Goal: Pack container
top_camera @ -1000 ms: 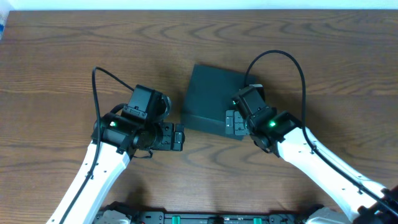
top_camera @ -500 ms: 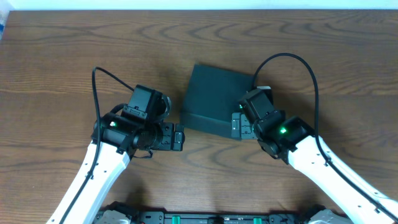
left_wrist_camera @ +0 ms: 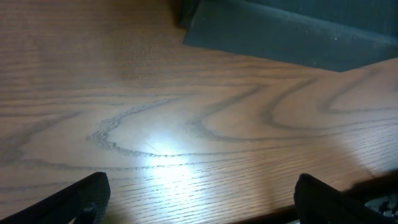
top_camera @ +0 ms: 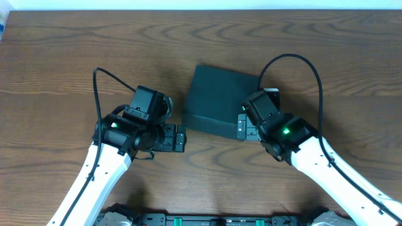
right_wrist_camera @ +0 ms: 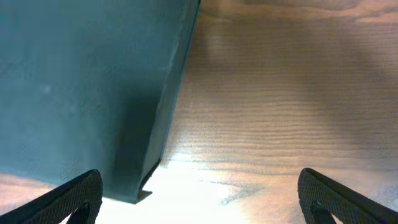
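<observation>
1. The container (top_camera: 217, 100) is found closed, flat on the table (top_camera: 75, 56) near centre.
2. The left gripper (top_camera: 180, 138) is set wide and empty, just beside the near left corner. The right gripper (top_camera: 242, 127) is likewise wide and empty, at the near right corner.
3. Lid handling is judged to be in hand. The flap edge must be located before the jaws are closed.

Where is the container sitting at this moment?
In the overhead view the container lies closed near the middle of the table; the right gripper is at its near right corner, the left gripper just off its near left corner.
</observation>
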{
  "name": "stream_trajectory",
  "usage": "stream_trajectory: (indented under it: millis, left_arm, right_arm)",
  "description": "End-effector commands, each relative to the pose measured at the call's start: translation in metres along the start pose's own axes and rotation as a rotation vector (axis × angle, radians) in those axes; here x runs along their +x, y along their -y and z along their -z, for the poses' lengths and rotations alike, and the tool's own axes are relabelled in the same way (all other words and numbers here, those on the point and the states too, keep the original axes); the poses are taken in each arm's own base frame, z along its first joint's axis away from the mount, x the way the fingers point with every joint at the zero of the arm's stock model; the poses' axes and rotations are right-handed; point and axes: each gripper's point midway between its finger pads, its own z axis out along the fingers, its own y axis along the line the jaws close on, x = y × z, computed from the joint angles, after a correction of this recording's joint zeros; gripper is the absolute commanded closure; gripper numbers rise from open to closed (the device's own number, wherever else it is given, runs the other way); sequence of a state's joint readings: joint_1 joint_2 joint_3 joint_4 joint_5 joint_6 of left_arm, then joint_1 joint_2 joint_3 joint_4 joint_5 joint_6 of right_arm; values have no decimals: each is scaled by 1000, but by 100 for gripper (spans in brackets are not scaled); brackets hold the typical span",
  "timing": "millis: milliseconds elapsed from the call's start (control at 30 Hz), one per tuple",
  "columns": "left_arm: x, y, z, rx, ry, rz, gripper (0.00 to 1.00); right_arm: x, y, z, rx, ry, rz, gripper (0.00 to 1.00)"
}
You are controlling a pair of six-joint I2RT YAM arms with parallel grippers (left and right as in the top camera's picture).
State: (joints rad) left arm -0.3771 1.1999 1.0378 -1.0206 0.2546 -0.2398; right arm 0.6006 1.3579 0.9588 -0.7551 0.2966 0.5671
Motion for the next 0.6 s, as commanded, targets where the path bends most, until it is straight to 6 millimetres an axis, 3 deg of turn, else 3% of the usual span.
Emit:
stream_trajectory:
  millis: [0, 367, 567]
  left_arm:
    - [3, 1, -2, -9, -6, -4, 4]
    - [12, 13, -7, -39, -13, -97, 4]
    - [30, 7, -25, -106, -49, -92, 4]
  right_arm:
    - [-1, 9, -11, 48, -6, -26, 1]
    - [8, 0, -34, 46, -61, -12, 1]
    - [16, 1, -44, 68, -95, 1, 1]
